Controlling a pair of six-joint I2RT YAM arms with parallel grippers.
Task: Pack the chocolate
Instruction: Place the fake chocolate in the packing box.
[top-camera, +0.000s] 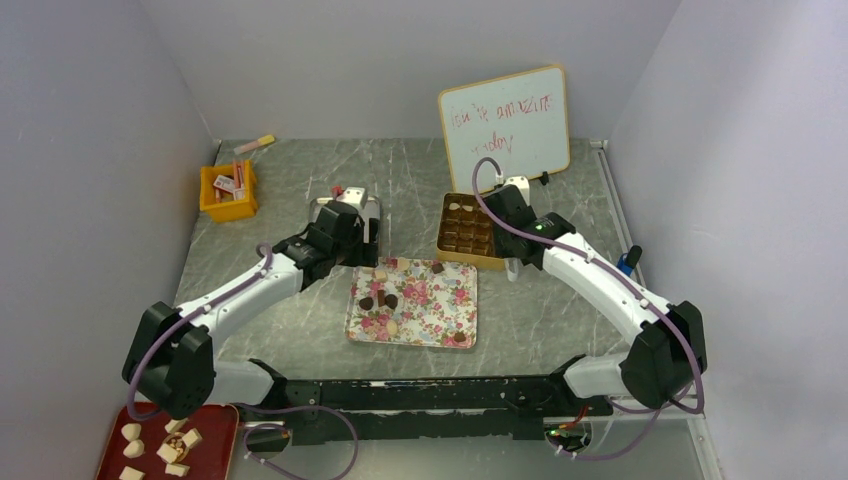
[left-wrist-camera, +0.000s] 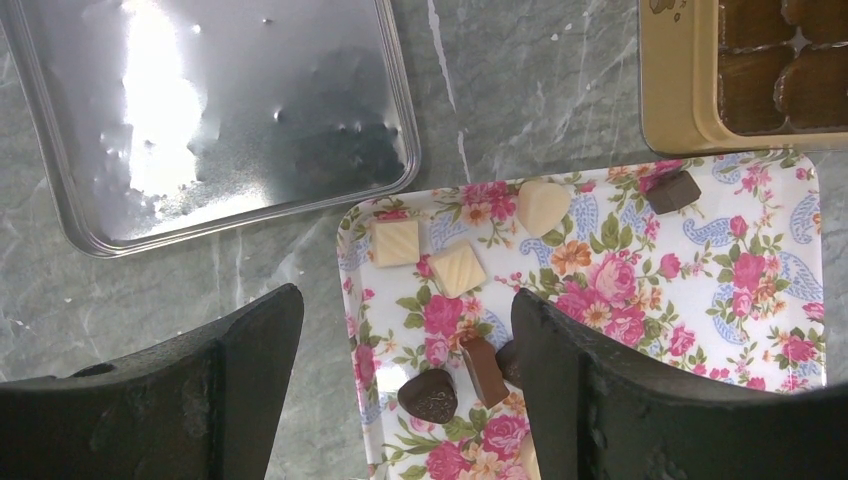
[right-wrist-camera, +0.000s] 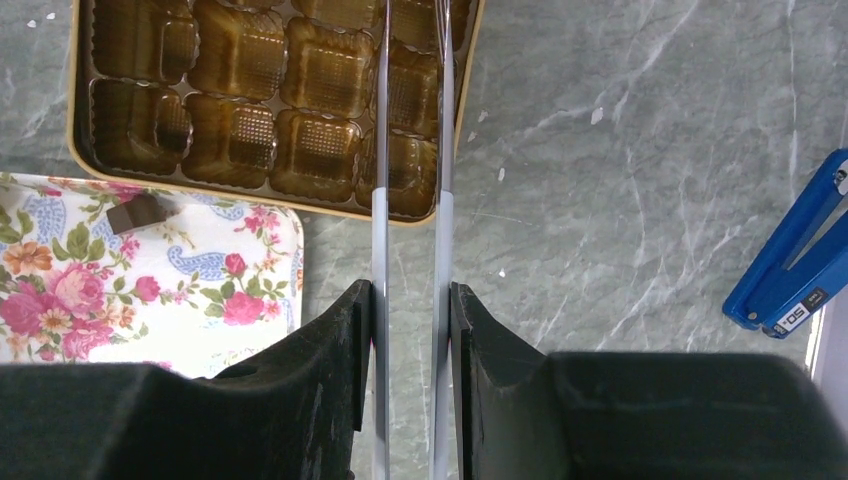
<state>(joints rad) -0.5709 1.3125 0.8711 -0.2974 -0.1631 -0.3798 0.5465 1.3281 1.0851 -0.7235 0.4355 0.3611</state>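
Shiny metal lid (left-wrist-camera: 200, 120), smooth chocolate (left-wrist-camera: 542, 207)

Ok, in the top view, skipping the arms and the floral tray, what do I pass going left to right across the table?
orange bin → silver tin lid → gold chocolate box → blue clip

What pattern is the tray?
Floral: pink roses, green leaves, blue paisley on white. The tray shows best in the left wrist view.

A floral tray (top-camera: 440, 300) lies on the grey marbled table (top-camera: 540, 320). A gold box (top-camera: 441, 235) sits just behind the tray's right corner, a silver lid (left-wrist-camera: 250, 120) behind its left, an orange bin (top-camera: 215, 208) well off to its back left.
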